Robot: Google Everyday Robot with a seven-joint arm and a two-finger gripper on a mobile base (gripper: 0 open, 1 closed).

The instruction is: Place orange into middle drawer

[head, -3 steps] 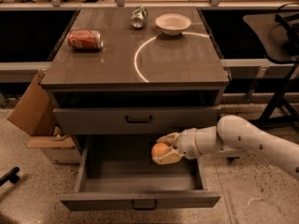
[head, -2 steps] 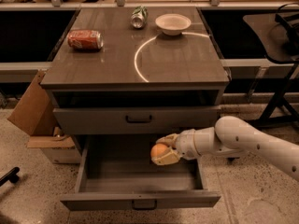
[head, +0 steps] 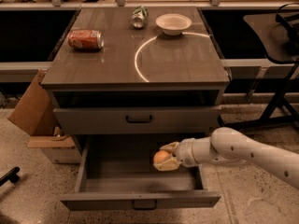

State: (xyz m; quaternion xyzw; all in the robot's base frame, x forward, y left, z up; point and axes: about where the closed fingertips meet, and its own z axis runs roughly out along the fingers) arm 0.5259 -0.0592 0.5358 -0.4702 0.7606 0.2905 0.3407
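One orange [head: 160, 157] is sitting clamped in the gripper [head: 164, 159], which is hanging at the end of an arm extending from three o'clock over the open middle drawer [head: 93, 200] (its right half), with the drawer's bottom lying directly beneath.

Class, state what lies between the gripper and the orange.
Nothing: in the camera view the gripper, over the open middle drawer, grips the orange directly.

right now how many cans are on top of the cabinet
2. A red soda can lies at the left; a green can lies at the back beside the white bowl. None shows in the open middle drawer, where the gripper holds the orange.
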